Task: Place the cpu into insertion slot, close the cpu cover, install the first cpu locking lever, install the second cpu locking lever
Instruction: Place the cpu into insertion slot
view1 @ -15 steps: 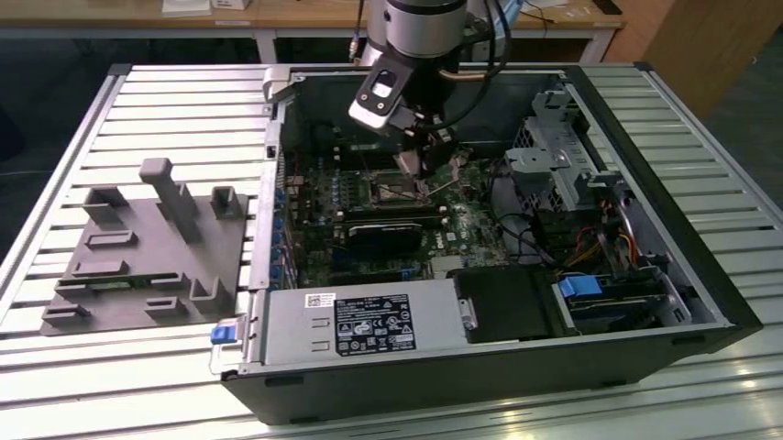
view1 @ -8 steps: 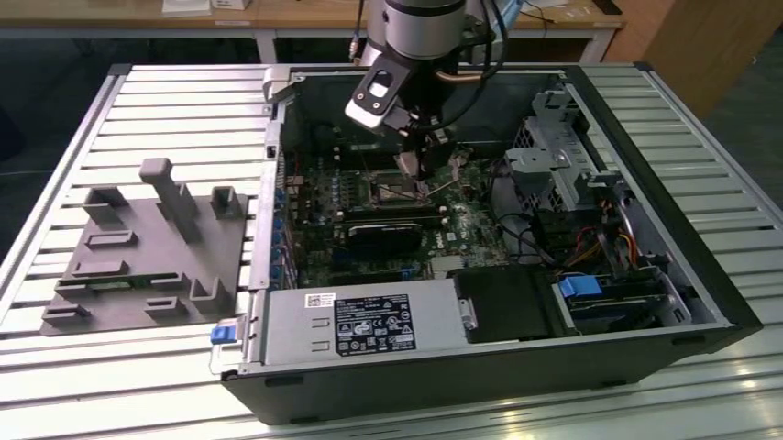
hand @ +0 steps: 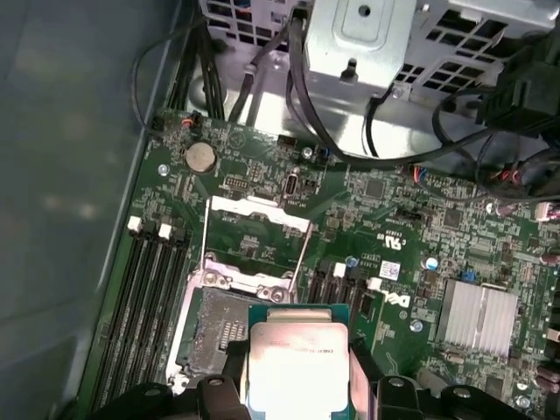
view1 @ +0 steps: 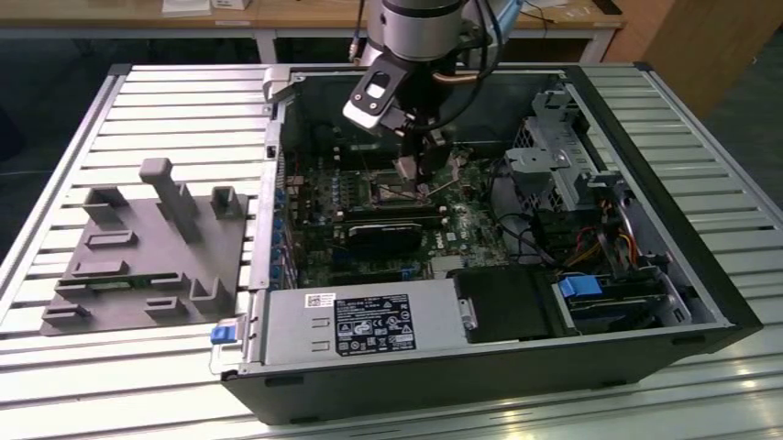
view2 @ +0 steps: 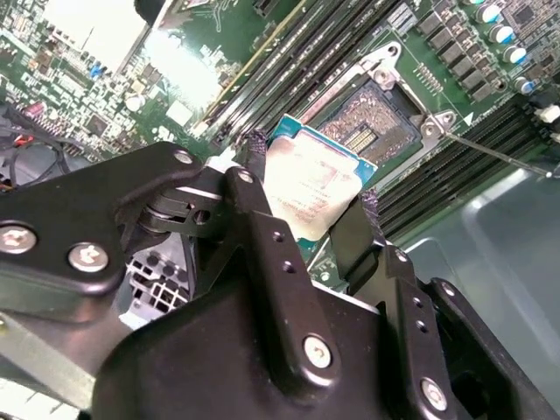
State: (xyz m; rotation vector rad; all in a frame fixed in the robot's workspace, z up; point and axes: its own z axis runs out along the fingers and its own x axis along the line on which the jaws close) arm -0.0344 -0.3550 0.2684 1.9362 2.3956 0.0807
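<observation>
Inside the open computer case point(view1: 490, 371), which sits on the slatted surface point(view1: 171, 101), my claw point(view1: 408, 170) reaches down to the green motherboard point(hand: 394, 210). I am pinching the cpu point(view2: 306, 184) between my two black fingers point(view2: 262, 210), one on each of two opposite edges, with its pale metal top facing my cameras. In the first wrist view the cpu point(hand: 297, 359) overlaps one side of the insertion slot point(hand: 219, 337) and leaves the rest of the dark contact field bare. It is not seated, and I cannot tell whether it touches the rim. The cpu cover point(hand: 258, 213) stands swung open at the far side of the slot. Long black memory slots point(hand: 149, 297) run just beside the slot. A grey moulded fixture point(view1: 147, 247) lies on the surface beside the case, well apart from my claw.
</observation>
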